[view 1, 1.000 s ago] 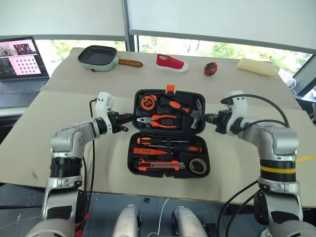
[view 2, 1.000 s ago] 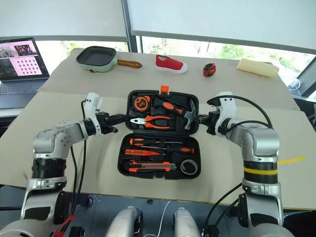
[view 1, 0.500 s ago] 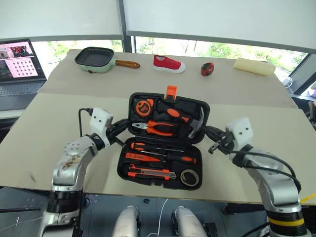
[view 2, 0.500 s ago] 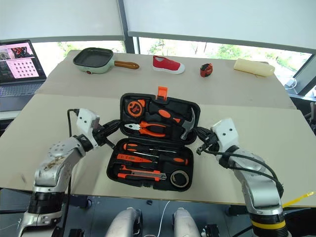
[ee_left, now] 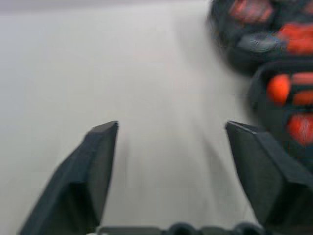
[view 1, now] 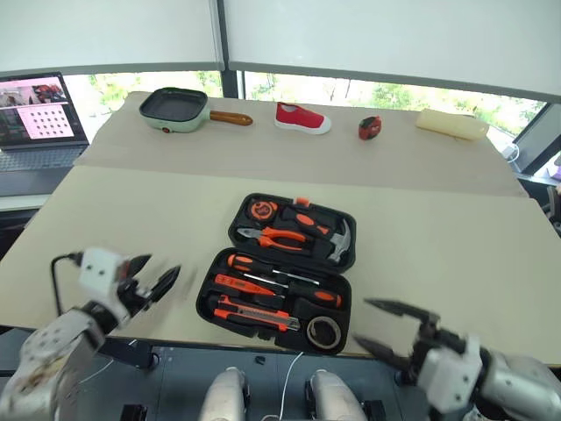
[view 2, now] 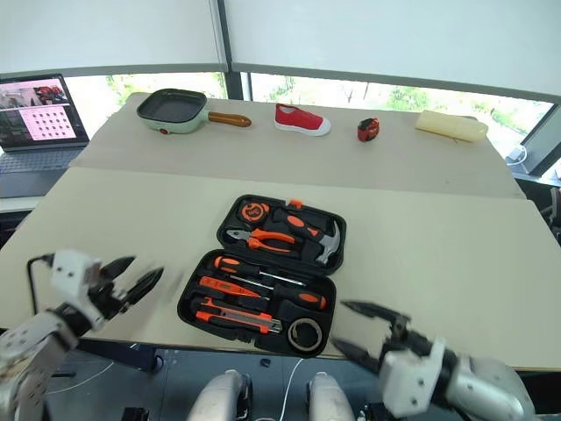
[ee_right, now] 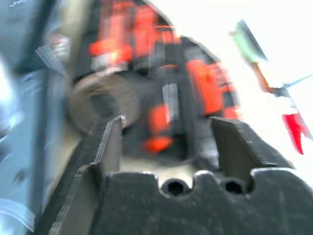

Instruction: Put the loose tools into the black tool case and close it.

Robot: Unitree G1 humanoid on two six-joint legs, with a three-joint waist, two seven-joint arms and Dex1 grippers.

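The black tool case [view 1: 285,263] lies open and flat in the middle of the table. Its near half holds orange-and-black screwdrivers [view 1: 254,265], a utility knife [view 1: 257,314] and a dark tape roll [view 1: 325,331]. Pliers [view 1: 279,235] and a hammer [view 1: 337,241] sit in the far half. My left gripper [view 1: 156,274] is open with nothing between its fingers, over the table left of the case. My right gripper [view 1: 365,321] is open too, off the front edge near the case's right corner. The right wrist view shows the tape roll [ee_right: 98,100] ahead of that gripper [ee_right: 166,125].
Along the far side stand a green pan [view 1: 175,105], a red shoe [view 1: 302,117], a small red-and-black object [view 1: 369,128] and a pale roll [view 1: 451,123]. A laptop [view 1: 35,118] sits at the far left. The table's front edge [view 1: 175,338] is close to both grippers.
Both grippers have left the sides of the case's lid, opened, and pulled back toward the table's front edge. The lid has dropped back to lie flat. The camera view has barely shifted.
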